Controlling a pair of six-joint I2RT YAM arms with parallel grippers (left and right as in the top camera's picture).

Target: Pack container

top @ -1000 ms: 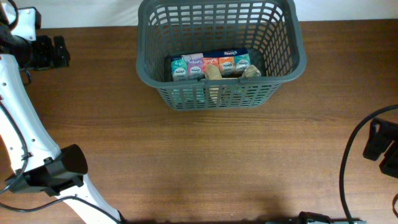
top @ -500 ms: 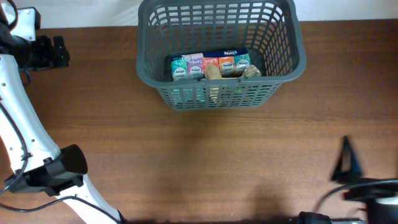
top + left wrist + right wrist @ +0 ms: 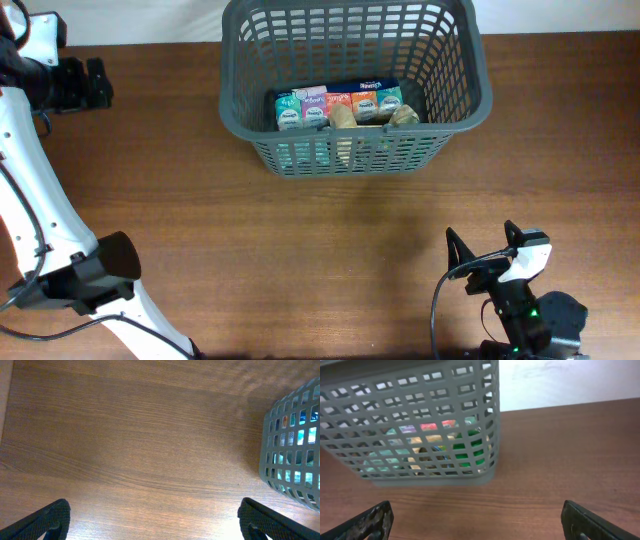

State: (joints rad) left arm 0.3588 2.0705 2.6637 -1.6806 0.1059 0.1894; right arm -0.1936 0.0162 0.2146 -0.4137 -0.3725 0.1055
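Starting with the container [image 3: 350, 158]: parked on the wooden table [image 3: 300, 260] at the far middle, back rim running right up to the top of the overhead frame. Inside, toward the near wall, a row of small colourful cartons [image 3: 300, 108] on top of something dark blue. Also a couple of tan lumps [image 3: 343, 117] tucked in with them, impossible to identify from here. Lower half of all that blocked by the near wall's lattice.

From the right wrist camera, only scraps of red, green and teal through the slots, and the top of the basket chopped off by the frame. From the left wrist camera, just one corner of it at the right edge, with bits of teal behind the slats.

Loads of bare wood to the left, to the right and in front of the basket. Behind it, just the table's far edge and a white wall [image 3: 570, 382].

As for the left gripper [image 3: 156, 521]: up near the far-left corner of the table, well apart from the basket, spread wide open with nothing in between. Same deal with the right gripper [image 3: 477, 522]: down by the front edge on the right, facing the basket, spread wide, holding nothing.
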